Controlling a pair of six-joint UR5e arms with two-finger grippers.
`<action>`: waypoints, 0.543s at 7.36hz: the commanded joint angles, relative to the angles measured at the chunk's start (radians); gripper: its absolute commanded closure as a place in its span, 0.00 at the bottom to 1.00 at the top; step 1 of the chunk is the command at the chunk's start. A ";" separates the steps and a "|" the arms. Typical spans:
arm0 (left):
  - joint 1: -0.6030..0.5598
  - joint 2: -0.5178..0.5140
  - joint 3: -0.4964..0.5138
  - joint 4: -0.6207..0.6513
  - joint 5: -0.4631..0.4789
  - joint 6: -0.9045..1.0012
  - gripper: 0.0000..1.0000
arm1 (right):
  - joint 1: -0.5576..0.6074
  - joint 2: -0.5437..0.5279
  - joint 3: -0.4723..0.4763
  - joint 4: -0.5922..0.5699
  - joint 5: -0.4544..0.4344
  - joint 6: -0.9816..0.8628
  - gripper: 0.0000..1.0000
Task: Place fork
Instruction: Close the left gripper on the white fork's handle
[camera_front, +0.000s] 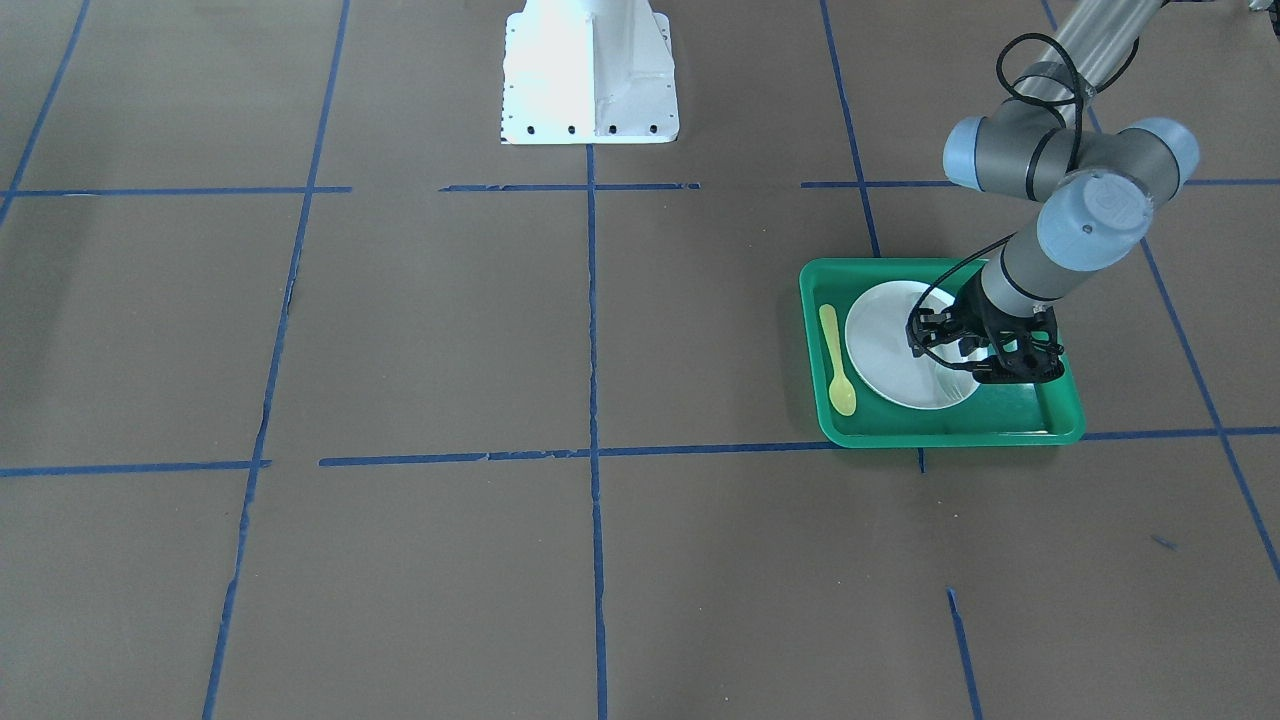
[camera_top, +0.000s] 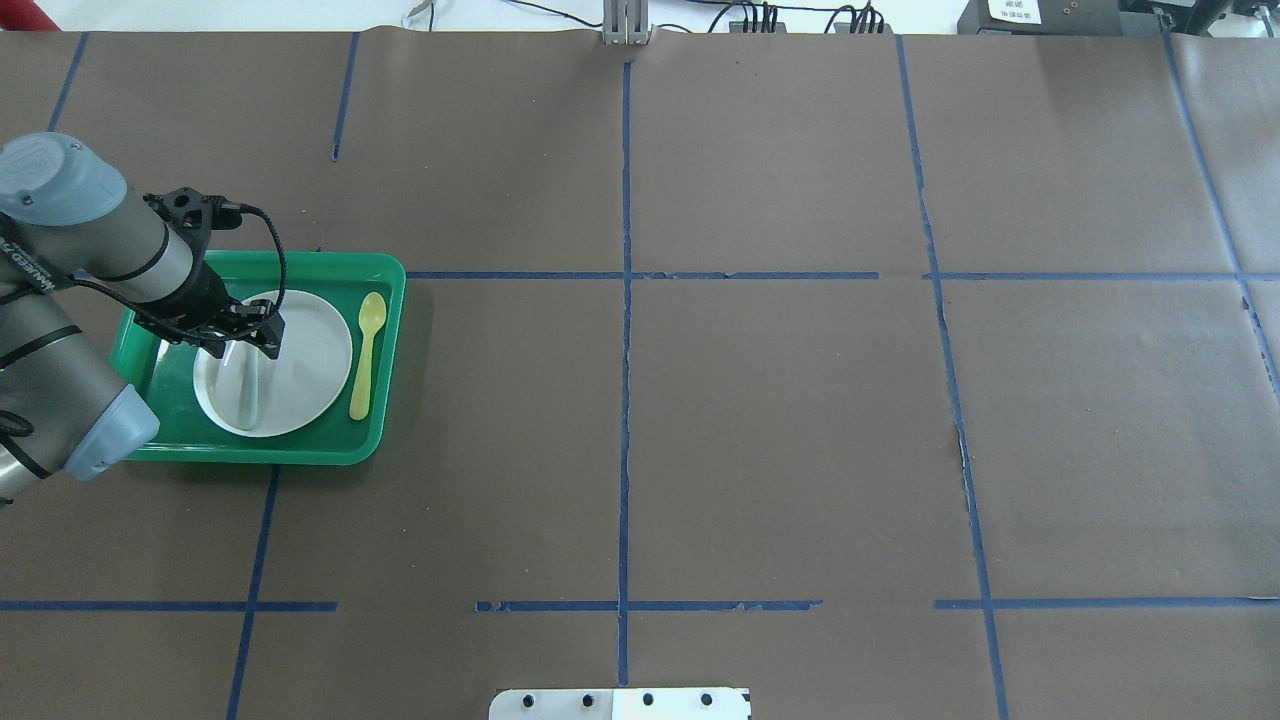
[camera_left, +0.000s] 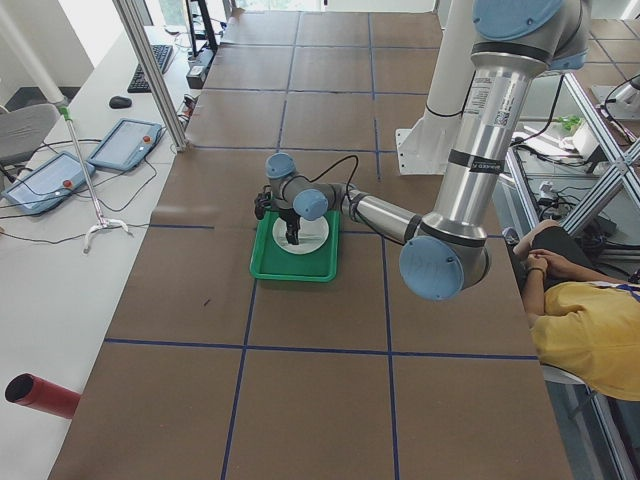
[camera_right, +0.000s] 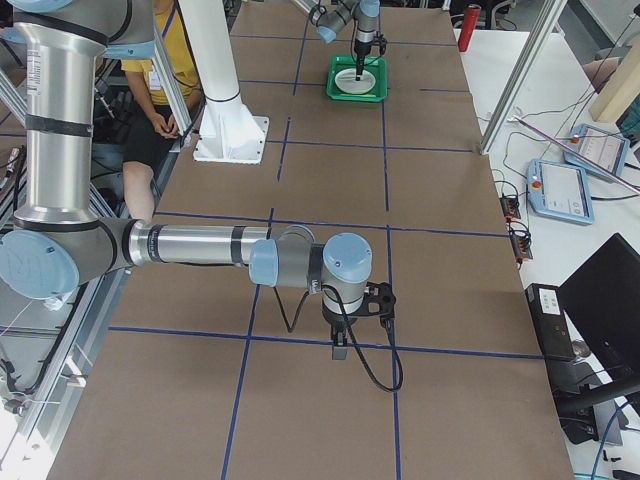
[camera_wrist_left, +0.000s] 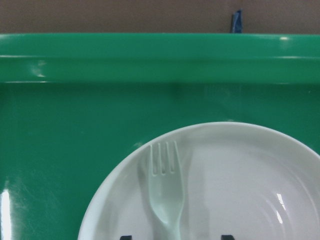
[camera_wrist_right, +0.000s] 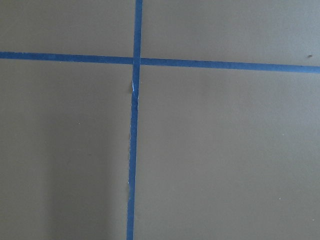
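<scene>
- Fork (camera_wrist_left: 165, 200) lies flat on the plate (camera_top: 310, 350), directly below the left hand (camera_top: 245, 343), with its tines pointing ahead toward the tray (camera_top: 385, 300) rim.
- The left hand is open with a finger on each side of the handle and grips nothing; I cannot tell whether it has let go or is about to grip.
- The right hand (camera_right: 340, 350) hangs over the worktop (camera_wrist_right: 225, 150), well apart; I cannot tell its opening.

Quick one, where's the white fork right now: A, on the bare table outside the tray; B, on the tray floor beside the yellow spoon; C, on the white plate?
C: the fork lies on the plate, tines toward the tray rim, with the spoon apart on the tray floor.
</scene>
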 joint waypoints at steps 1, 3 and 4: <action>0.004 -0.002 0.004 0.000 0.000 0.000 0.39 | 0.000 0.000 0.000 0.000 0.000 0.000 0.00; 0.004 -0.001 0.006 0.000 0.000 0.001 0.43 | 0.000 0.000 0.000 0.000 0.000 0.000 0.00; 0.005 0.001 0.007 0.000 0.000 0.001 0.44 | 0.000 0.000 0.000 0.000 0.000 0.001 0.00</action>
